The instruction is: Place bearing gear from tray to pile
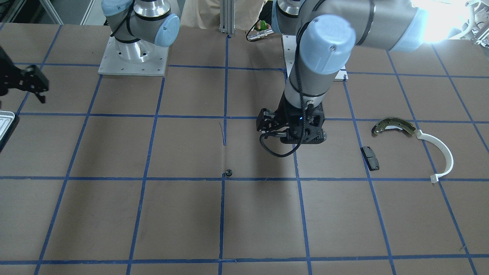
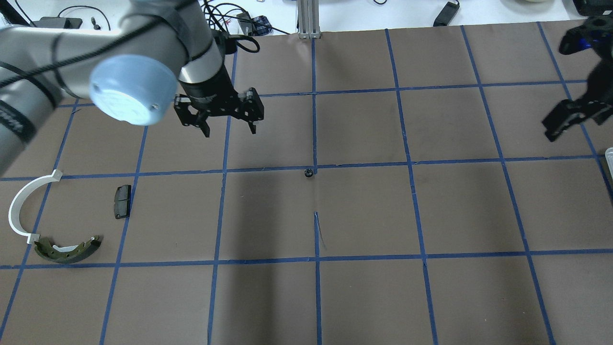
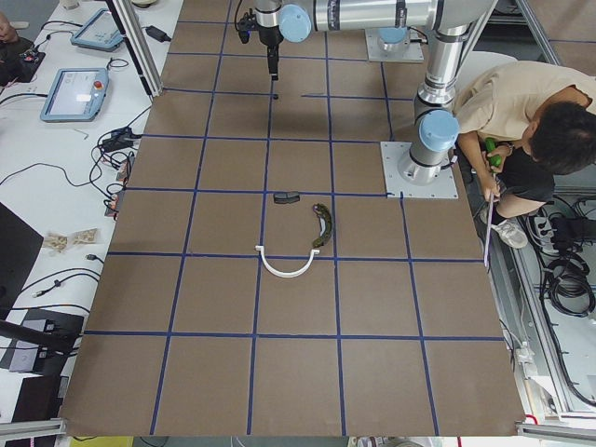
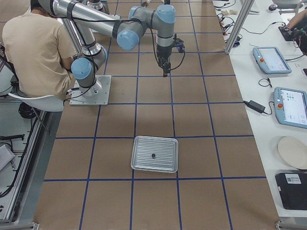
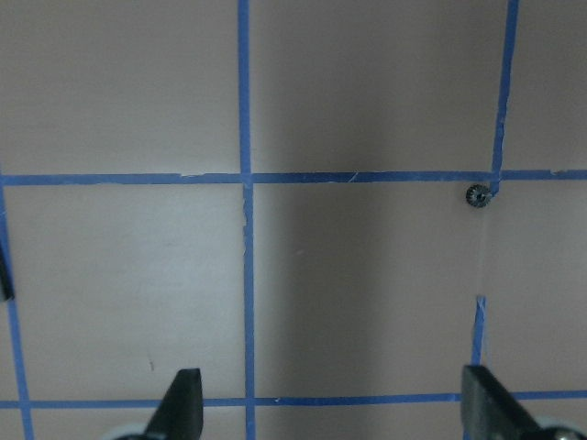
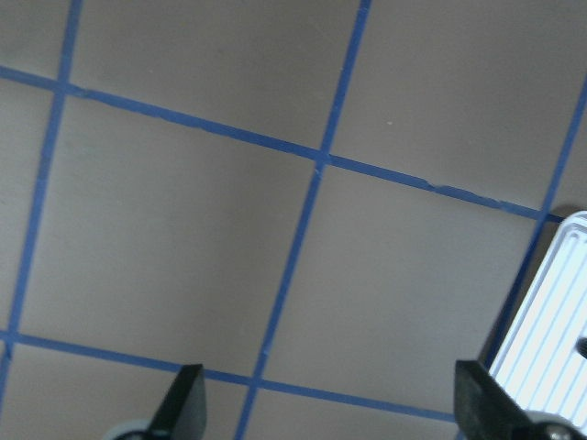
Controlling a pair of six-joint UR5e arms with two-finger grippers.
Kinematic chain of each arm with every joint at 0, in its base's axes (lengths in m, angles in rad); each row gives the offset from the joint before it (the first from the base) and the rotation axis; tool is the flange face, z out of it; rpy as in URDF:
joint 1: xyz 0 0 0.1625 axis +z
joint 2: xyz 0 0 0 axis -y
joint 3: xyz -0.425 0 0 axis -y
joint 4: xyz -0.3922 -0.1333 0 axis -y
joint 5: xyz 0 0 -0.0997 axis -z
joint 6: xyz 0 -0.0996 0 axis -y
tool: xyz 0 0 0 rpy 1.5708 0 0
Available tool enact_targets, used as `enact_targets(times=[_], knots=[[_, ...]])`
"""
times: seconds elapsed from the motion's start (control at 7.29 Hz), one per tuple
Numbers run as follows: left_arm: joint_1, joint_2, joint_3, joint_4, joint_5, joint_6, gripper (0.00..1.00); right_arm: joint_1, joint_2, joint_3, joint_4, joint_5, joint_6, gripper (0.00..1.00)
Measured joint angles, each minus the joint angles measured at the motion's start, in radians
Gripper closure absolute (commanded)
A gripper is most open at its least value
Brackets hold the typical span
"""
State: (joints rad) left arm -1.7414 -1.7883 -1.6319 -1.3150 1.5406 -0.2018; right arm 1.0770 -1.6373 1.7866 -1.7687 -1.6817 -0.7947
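A tiny black bearing gear lies alone on the brown table at a blue tape crossing, also in the front view and the left wrist view. My left gripper is open and empty, hovering to the left of and short of the gear; its fingertips frame bare table. The tray sits at the table's right end with another small dark piece in it. My right gripper is open and empty beside the tray's corner. The pile lies far left: metal shoe, white arc, black pad.
The table is brown paper with a blue tape grid. A seated person works by the robot bases. Tablets and cables lie on the white side bench. A vertical aluminium post stands at the table's far edge.
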Motion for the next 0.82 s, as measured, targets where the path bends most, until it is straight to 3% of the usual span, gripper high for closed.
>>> enact_targets(times=[0.27, 0.82], knots=[[-0.069, -0.119, -0.055, 0.217, 0.000, -0.058, 0.00, -0.218, 0.069, 0.009, -0.069, 0.002, -0.297, 0.10], [-0.162, -0.288, -0.059, 0.383, 0.001, -0.141, 0.00, -0.525, 0.389, 0.008, -0.375, 0.111, -0.729, 0.17]])
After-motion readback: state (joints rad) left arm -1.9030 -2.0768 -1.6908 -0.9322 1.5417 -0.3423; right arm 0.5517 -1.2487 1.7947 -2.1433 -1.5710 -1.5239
